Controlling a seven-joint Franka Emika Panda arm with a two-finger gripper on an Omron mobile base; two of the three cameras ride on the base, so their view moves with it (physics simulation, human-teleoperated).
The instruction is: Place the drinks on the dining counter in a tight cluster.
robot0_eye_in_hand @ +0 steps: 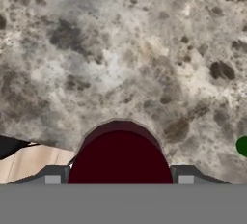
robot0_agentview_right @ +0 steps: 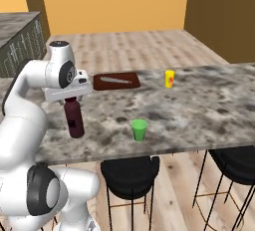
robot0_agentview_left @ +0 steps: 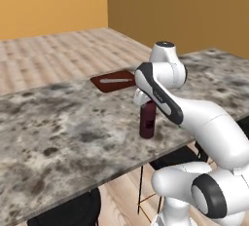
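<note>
A tall maroon bottle (robot0_agentview_left: pixel 148 122) (robot0_agentview_right: pixel 75 123) stands upright near the front edge of the dining counter (robot0_agentview_left: pixel 58 122) (robot0_agentview_right: pixel 209 110), a grey-brown marbled top. My gripper (robot0_agentview_left: pixel 147 104) (robot0_agentview_right: pixel 72 100) comes down from above and is shut on the bottle's cap end. In the hand view the bottle's round maroon top (robot0_eye_in_hand: pixel 119 155) sits between my two fingertips (robot0_eye_in_hand: pixel 52 178), with the counter (robot0_eye_in_hand: pixel 120 49) below. I cannot tell whether its base touches the stone.
A dark red cutting board with a knife (robot0_agentview_left: pixel 114 80) (robot0_agentview_right: pixel 116 80) lies at the counter's far edge. A yellow cup (robot0_agentview_right: pixel 170 78) stands to its right, and a green cup (robot0_agentview_right: pixel 139 130) (robot0_eye_in_hand: pixel 242 146) near the front edge. Black bar stools (robot0_agentview_right: pixel 129 173) (robot0_agentview_right: pixel 234 163) stand below.
</note>
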